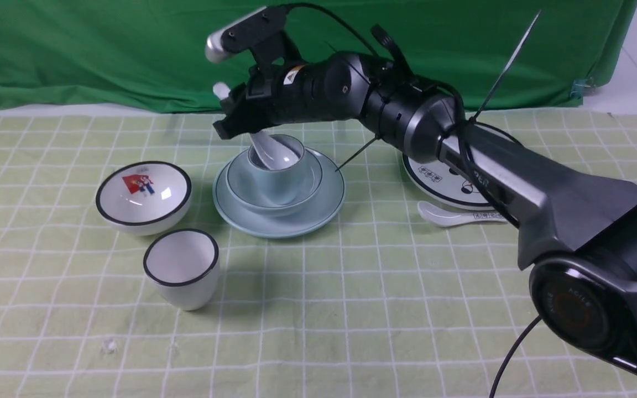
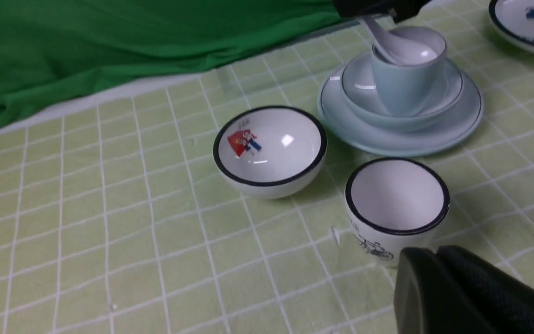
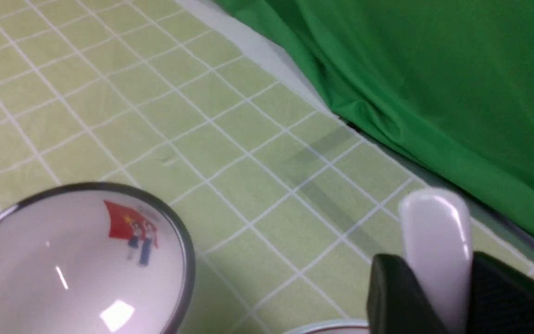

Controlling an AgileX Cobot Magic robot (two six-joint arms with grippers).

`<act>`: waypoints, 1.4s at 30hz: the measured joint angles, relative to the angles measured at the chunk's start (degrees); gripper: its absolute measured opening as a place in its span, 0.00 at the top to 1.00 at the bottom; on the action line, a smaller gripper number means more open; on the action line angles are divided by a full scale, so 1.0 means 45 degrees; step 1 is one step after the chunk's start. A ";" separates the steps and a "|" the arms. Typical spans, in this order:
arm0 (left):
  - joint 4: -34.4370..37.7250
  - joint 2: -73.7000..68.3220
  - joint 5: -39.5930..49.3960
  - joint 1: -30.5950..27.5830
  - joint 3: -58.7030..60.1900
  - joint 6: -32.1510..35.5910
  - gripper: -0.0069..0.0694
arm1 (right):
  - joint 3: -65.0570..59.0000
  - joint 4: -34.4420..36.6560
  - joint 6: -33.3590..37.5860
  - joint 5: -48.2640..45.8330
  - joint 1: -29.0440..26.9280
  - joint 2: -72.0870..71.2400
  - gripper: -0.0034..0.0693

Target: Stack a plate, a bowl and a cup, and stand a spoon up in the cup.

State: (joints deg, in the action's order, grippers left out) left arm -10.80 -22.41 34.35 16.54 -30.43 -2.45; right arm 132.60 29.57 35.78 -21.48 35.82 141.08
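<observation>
right gripper (image 1: 235, 116) is opening around the spoon (image 1: 267, 152) handle | long axis slanting down from jaws into cup (image 1: 280, 177) | left gripper (image 2: 436, 260) sitting farther off, jaws unclear

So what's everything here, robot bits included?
plate: one, pale blue, centre, under the bowl
bowl: one, pale blue, on the plate
cup: one, pale blue, in the bowl
spoon: one, pale blue-white, scoop in the cup
picture bowl: one, white, black rim, left of the plate
black-rimmed cup: one, white, nearer than the picture bowl
picture plate: one, white, black rim, right, behind the right arm
printed spoon: one, white, before the picture plate
cloth: one, green check, under everything
backdrop: one, green, behind
right gripper: one, black, opening around the spoon
left gripper: one, black, left edge, state unclear
</observation>
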 joint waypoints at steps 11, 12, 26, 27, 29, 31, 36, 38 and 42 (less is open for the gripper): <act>0.0049 0.0198 -0.0795 0.0000 0.0022 0.0000 0.95 | -0.0013 -0.2310 -0.1119 -0.4831 -0.0013 -0.2632 0.72; 0.0049 0.0198 -0.0808 0.0000 0.0022 0.0000 0.95 | -0.0013 -0.3064 -0.1765 -0.5810 -0.0060 -0.3356 0.76; 0.0037 0.0198 -0.0836 0.0000 0.0022 0.0000 0.95 | -0.4086 -0.7377 -0.5949 -1.0532 -0.2951 -1.2696 0.93; 0.0037 0.0198 -0.0836 0.0000 0.0022 0.0000 0.95 | -0.5071 -0.7377 -0.5988 -1.0519 -0.3003 -1.3354 0.93; 0.0037 0.0198 -0.0836 0.0000 0.0022 0.0000 0.95 | -0.7251 -0.7301 -0.5988 -1.0239 -0.3015 -1.4548 0.92; 0.0037 0.0198 -0.0836 0.0000 0.0022 0.0012 0.95 | -0.9626 -0.6960 -0.6000 -0.9507 -0.3015 -1.6025 0.92; 0.0010 0.0198 -0.0836 0.0000 0.0022 0.0012 0.95 | -1.4543 -0.5610 -0.5671 -0.6287 -0.3015 -1.8966 0.91; -0.0001 0.0198 -0.0836 0.0000 0.0022 0.0012 0.95 | -1.7407 -0.4661 -0.4630 -0.3694 -0.3015 -2.0945 0.90; -0.0001 0.0198 -0.0836 0.0000 0.0022 0.0012 0.95 | -2.1177 -0.4115 -0.3202 0.0032 -0.3015 -2.3704 0.90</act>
State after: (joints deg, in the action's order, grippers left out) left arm -10.81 -21.52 30.59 16.54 -30.34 -2.39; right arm 37.31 11.05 21.37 -21.33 22.26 34.41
